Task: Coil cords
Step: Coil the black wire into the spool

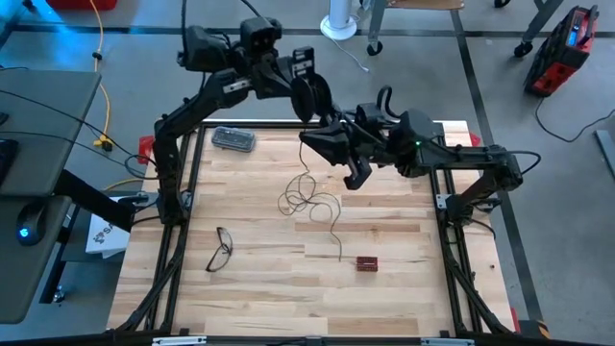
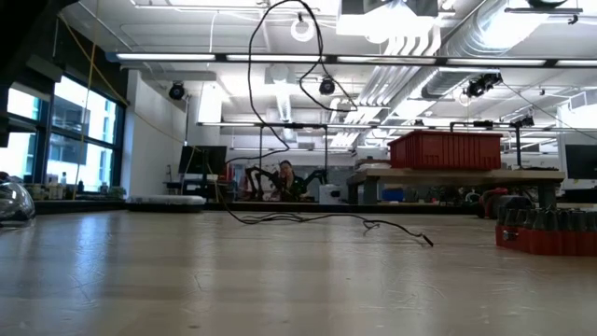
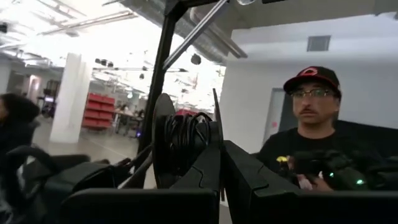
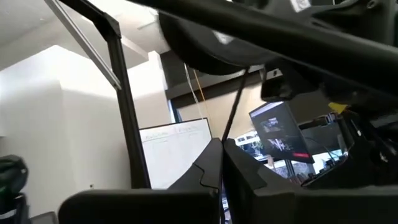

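1. Left end effector point(image 1: 309, 94) is raised above the far-centre part of the table point(image 1: 404, 288). In the left wrist view its fingers point(image 3: 205, 171) are pressed together on the reel point(image 3: 183, 140), a round black disc with dark wire wound on it.
2. Right end effector point(image 1: 354, 171) is up over the table centre, just beside the left one and slightly nearer the front. In the right wrist view its fingers point(image 4: 208, 168) sit pressed together; whether they pinch the wire cannot be told.
3. The wire point(image 1: 309, 200) hangs from the two end effectors to the table, where it lies in a loose tangle of loops at the centre. One tail runs on toward the front, ending near the small dark red block point(image 1: 366, 262).
4. In the low view the wire point(image 2: 280, 112) drops in tall loops from above, then trails flat along the table to its right end.
5. Black-framed eyeglasses point(image 1: 221, 248) lie on the front-left part of the table, well apart from the wire.
6. A grey flat item point(image 1: 233, 139) sits at the far-left corner.
7. A yellow cable point(image 1: 104, 86) runs on the floor off the left side of the table.
8. A person point(image 3: 308, 134) in a dark cap and glasses shows beyond the table in the left wrist view.
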